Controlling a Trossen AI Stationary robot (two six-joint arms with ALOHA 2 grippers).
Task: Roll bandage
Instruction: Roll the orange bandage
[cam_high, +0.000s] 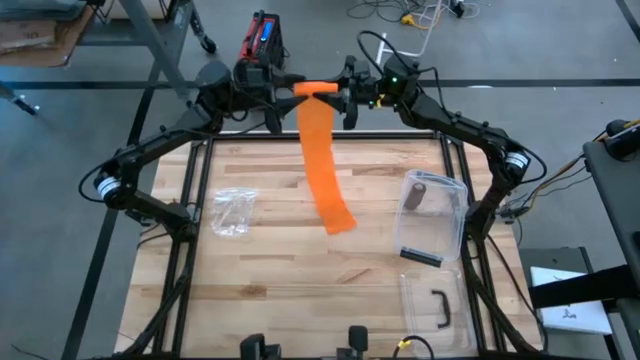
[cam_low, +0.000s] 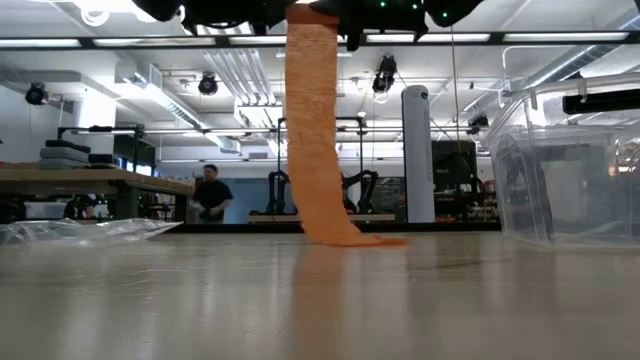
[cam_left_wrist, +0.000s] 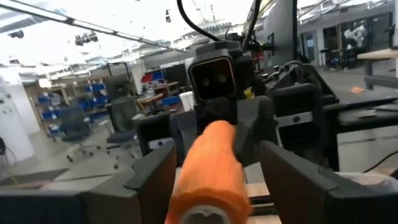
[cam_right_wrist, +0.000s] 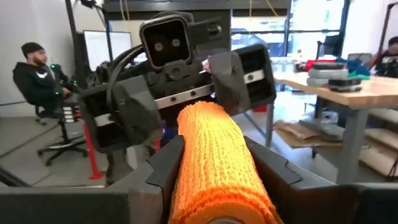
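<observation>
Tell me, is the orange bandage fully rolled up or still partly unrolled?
Partly unrolled. A long strip of the orange bandage hangs from the roll held high between both arms, and its lower end lies on the table.

Low view's top edge cuts off the bandage (cam_low: 312, 130) roll and both grippers

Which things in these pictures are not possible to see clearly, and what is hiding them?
- Low view: both grippers are cut off by the top edge; only the orange bandage hangs into the picture.
- High view: the dark item inside the clear container is too small to identify.
- Left wrist view: the roll hides whether the left gripper presses it.
- High view: the clear plastic bag shows no readable contents.
</observation>
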